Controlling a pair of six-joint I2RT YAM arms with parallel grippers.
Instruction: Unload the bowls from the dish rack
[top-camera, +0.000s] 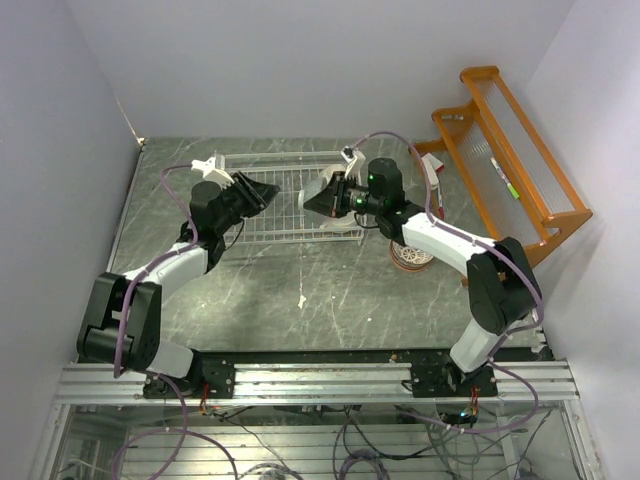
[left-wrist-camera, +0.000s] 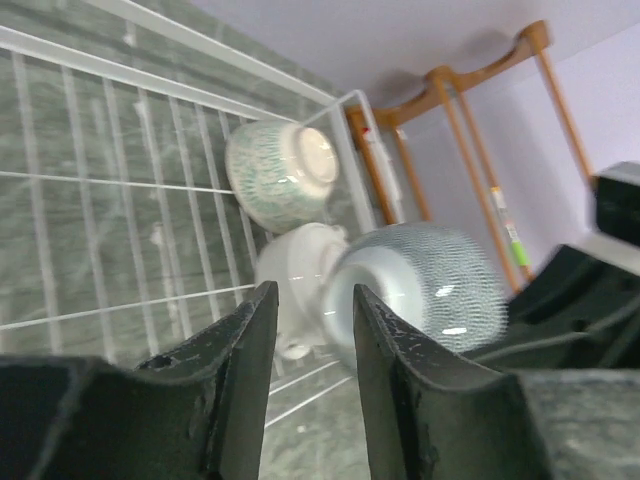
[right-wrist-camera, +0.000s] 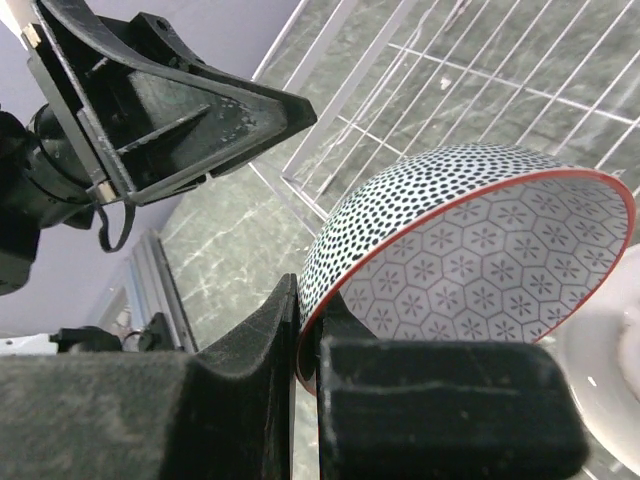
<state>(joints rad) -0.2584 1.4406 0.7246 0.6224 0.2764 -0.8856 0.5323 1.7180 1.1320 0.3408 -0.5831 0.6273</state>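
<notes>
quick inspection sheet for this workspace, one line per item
surface: dark marbled table
job's things: white dish rack holds a green-patterned bowl upside down and a cream bowl; another bowl on the table right of the rack
clutter: a small pale fleck on the table
grippers: left gripper open, empty; right gripper shut on the red-rimmed bowl
cables: purple cables in loose loops above the table
surroundings: orange wooden rack, pale walls

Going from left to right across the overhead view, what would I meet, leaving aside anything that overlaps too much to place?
Left pincer → right pincer clamped on the dotted bowl → bowls on the table → orange wooden rack.
</notes>
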